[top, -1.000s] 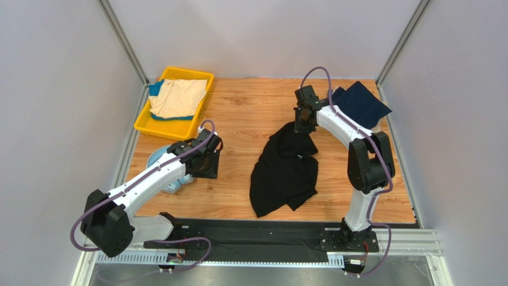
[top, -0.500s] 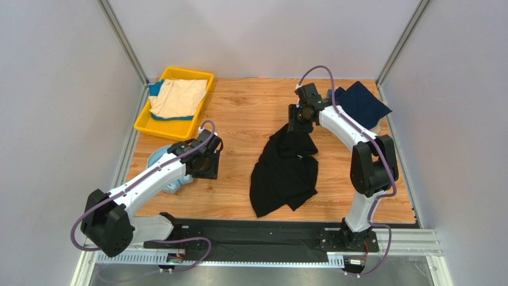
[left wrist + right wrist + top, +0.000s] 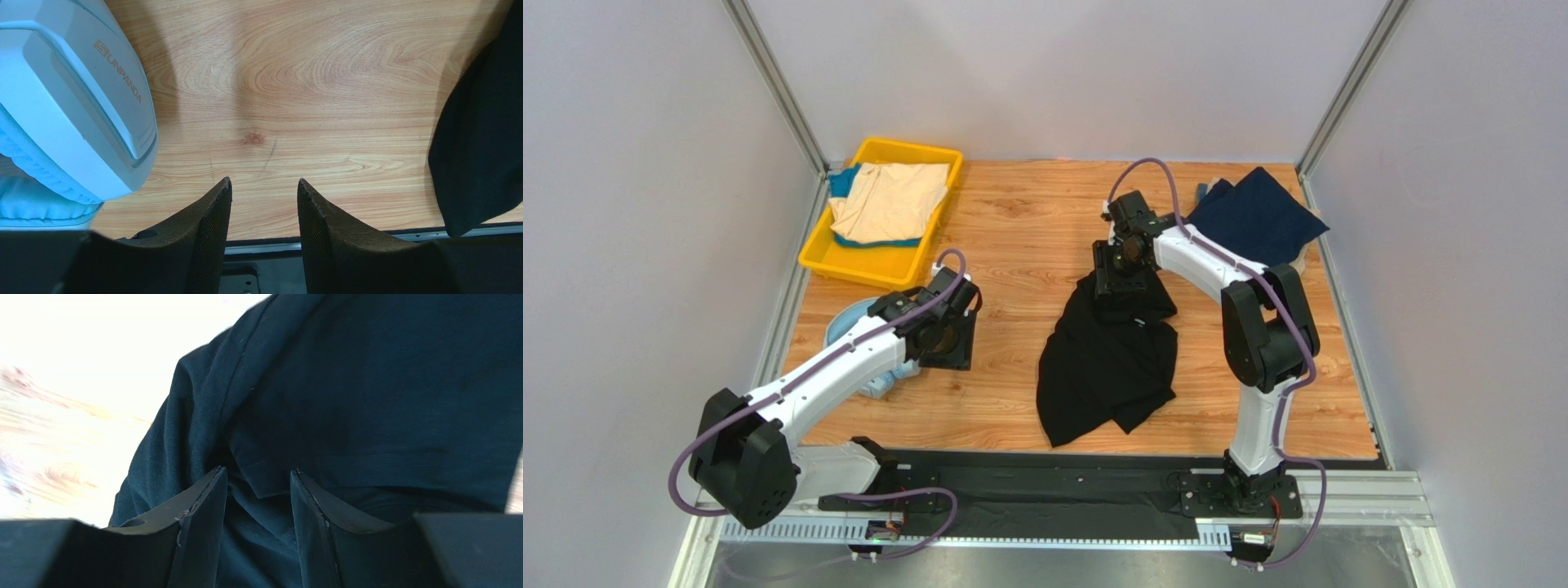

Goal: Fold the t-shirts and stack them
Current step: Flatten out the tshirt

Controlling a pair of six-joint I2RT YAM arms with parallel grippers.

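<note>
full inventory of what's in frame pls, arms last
table: 1, light wood, fills the cell floor
tray: 1, yellow, far left corner
beige t-shirt: 1, beige, lying in the tray
teal cloth: 1, teal, under the beige t-shirt; cannot tell what it is
black t-shirt: 1, black, crumpled, centre
navy t-shirt: 1, navy, far right corner
headphones: 1, light blue, left side, nearer than the tray
left gripper: 1, black, open over bare wood beside the headphones
right gripper: 1, black, open over the black t-shirt's far end
</note>
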